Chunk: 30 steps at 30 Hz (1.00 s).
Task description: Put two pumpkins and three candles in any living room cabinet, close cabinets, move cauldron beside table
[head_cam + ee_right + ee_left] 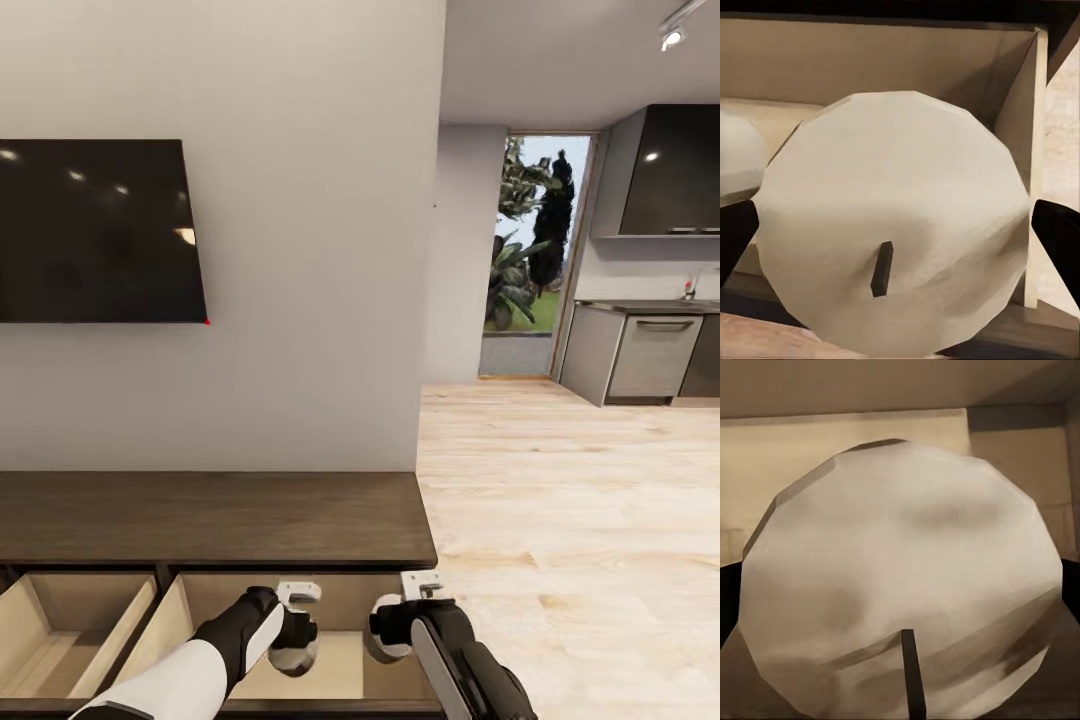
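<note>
Both hands clamped on candles, L (297,655) & R (385,640), over open cabinet (210,520) drawer.

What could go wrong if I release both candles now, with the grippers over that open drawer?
1. The right gripper holds its candle near the open drawer's right wall; released there, it might clip the edge and fall to the floor.
2. The left candle hangs close beside it, so the two could knock together and roll.
3. Both drawers stand open and will need closing.

I hold a pale candle (900,600) in my left gripper (296,640), another candle (896,225) in my right gripper (392,632), both bottom-centre over the dark cabinet's (210,520) open drawer.
</note>
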### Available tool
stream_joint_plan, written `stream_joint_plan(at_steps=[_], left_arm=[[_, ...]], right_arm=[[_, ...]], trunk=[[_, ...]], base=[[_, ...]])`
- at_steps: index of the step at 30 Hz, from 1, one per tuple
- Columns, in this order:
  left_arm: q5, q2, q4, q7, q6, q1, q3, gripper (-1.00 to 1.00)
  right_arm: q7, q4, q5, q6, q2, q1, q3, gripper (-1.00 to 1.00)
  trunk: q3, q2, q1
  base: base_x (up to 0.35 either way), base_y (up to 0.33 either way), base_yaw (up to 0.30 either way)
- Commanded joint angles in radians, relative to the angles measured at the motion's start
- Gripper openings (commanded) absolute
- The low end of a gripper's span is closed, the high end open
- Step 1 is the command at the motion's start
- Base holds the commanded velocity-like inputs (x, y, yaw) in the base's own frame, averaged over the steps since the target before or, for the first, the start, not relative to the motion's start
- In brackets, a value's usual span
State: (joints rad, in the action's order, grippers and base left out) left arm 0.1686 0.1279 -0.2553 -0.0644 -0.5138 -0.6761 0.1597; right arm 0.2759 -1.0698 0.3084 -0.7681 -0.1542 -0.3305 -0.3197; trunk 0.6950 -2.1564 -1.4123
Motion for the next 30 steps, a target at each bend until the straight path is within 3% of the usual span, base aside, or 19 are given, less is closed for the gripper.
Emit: stream_joint_plan(at_steps=[1, 5, 10, 18, 30], left_arm=[[0.009, 0.000, -0.005, -0.008, -0.030, 0.000, 0.007, -1.00], [0.011, 0.000, -0.009, -0.011, -0.095, -0.001, 0.007, -1.00], [0.010, 0.001, -0.011, -0.013, -0.129, -0.003, 0.008, -1.00], [0.011, 0.002, -0.013, -0.019, -0.137, -0.007, 0.008, -1.00], [0.009, 0.002, -0.058, -0.022, -0.132, -0.010, 0.008, -1.00]], right_arm=[[0.014, 0.003, 0.022, -0.015, 0.000, -0.006, -0.001, -1.00], [0.041, 0.009, 0.040, -0.054, -0.001, -0.019, 0.002, -1.00], [0.063, 0.015, 0.044, -0.066, -0.001, -0.022, 0.005, -1.00], [0.065, 0.083, 0.046, -0.066, -0.003, -0.048, 0.005, -1.00], [0.065, 0.095, 0.046, -0.066, -0.005, -0.053, 0.003, -1.00]], trunk=[[0.001, -0.001, 0.000], [0.007, -0.015, -0.007], [0.020, -0.043, -0.023], [0.020, -0.043, -0.023], [0.023, -0.050, -0.027]], base=[[0.000, 0.000, 0.000], [0.000, 0.000, 0.000], [0.000, 0.000, 0.000], [0.000, 0.000, 0.000], [0.000, 0.000, 0.000]])
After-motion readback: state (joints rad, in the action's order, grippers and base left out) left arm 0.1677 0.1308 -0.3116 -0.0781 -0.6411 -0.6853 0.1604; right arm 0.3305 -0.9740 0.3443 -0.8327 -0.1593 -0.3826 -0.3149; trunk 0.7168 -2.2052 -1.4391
